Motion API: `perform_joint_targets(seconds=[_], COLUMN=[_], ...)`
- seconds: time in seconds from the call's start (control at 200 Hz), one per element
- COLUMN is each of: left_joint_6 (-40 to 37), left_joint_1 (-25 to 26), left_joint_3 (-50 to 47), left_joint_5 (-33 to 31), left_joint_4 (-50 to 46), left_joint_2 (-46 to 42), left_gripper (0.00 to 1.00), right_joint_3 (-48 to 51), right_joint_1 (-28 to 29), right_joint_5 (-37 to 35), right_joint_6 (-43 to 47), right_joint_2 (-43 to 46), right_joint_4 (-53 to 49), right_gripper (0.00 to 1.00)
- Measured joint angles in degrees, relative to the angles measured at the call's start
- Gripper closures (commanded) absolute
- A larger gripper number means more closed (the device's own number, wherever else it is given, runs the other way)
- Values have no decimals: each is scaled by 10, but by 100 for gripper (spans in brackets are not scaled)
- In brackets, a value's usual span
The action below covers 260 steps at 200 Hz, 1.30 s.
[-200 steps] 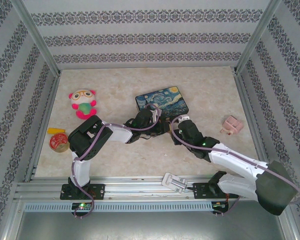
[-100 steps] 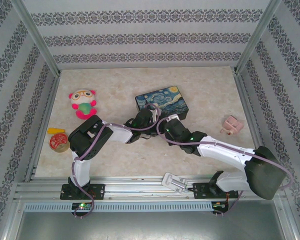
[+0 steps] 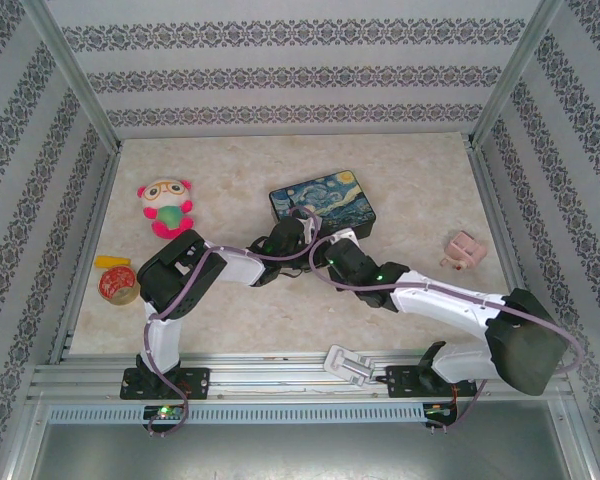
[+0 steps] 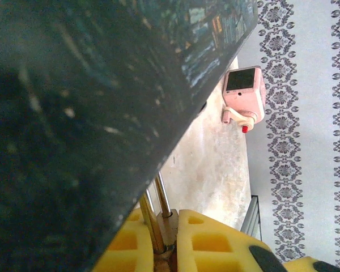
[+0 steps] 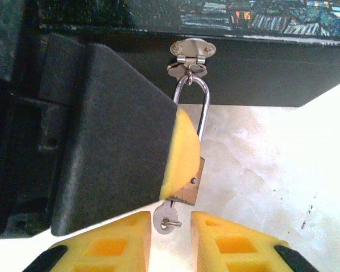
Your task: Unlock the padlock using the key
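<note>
The small brass padlock (image 5: 190, 186) hangs by its silvery shackle (image 5: 203, 110) from the hasp (image 5: 191, 51) of the dark blue painted tin box (image 3: 323, 203). My left gripper (image 4: 170, 226) is shut on the padlock body (image 4: 169, 232), and its yellow pad (image 5: 184, 147) covers most of the brass. A small silver key (image 5: 165, 218) sticks out of the padlock's underside. My right gripper (image 5: 171, 224) is open, its two yellow fingers either side of the key's head with a gap. From above, the left gripper (image 3: 298, 238) and right gripper (image 3: 325, 255) meet at the box's near side.
A plush toy (image 3: 165, 207) lies at the back left, a tape roll (image 3: 117, 287) and a yellow piece (image 3: 110, 262) at the left edge. A pink object (image 3: 463, 250) sits at the right. A white part (image 3: 347, 363) rests on the front rail.
My right arm has shifted a little and kept its gripper near the padlock, next to the left gripper. The left arm has held still.
</note>
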State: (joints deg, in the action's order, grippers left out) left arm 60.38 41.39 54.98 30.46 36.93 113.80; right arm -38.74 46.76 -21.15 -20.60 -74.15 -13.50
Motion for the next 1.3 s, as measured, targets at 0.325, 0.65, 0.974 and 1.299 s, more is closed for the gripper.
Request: perform_joint_targets(seconds=[0.325,0.65,0.974,1.299], left_joint_6=[10,16,16,18], left_joint_1=[0,0,0,-1], left_joint_3=[0,0,0,0], left_joint_5=[2,4,5,6], left_joint_4=[5,8,8,9], left_joint_2=[0,0,0,0], left_gripper=[100,100,100,100], right_joint_3=[46,46,45,37], right_joint_1=[0,22,23,23], right_joint_5=[0,-18,-46,-79], right_joint_6=[17,35,48,56], right_joint_2=[67,36,-10,-52], right_joint_4=[9,17,33,71], right_gripper=[72,67,63,63])
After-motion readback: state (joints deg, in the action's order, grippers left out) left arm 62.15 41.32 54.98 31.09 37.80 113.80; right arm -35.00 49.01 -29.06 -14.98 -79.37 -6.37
